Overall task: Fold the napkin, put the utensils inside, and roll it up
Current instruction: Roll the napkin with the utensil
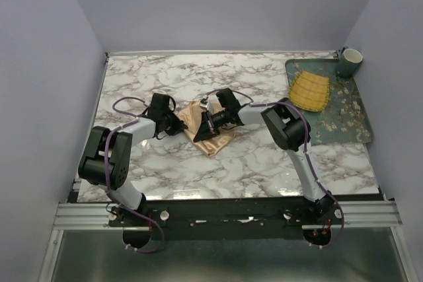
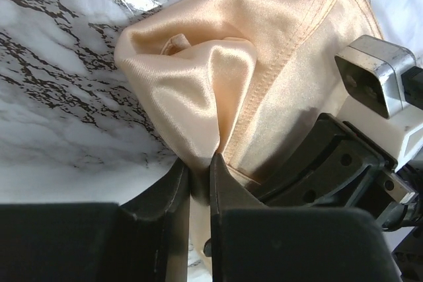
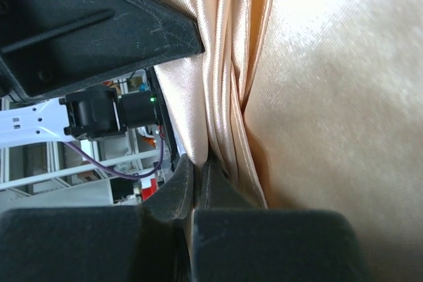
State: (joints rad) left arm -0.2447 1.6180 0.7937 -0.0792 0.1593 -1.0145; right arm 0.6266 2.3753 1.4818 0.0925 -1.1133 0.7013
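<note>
The peach-orange napkin (image 1: pixel 210 138) lies bunched near the middle of the marble table, between both grippers. My left gripper (image 1: pixel 179 123) is shut on a fold at its left edge; the left wrist view shows the cloth (image 2: pixel 218 77) pinched between the jaws (image 2: pixel 199 170). My right gripper (image 1: pixel 202 125) is shut on gathered folds of the napkin (image 3: pixel 317 97) from the right, its jaws (image 3: pixel 198 166) nearly touching. The two grippers are close together. No utensils are in view.
A grey-green tray (image 1: pixel 344 120) sits at the back right, holding a yellow checked waffle cloth (image 1: pixel 309 90) and a green mug (image 1: pixel 349 61). Purple walls stand on three sides. The table's front edge (image 1: pixel 225 196) is near the arm bases.
</note>
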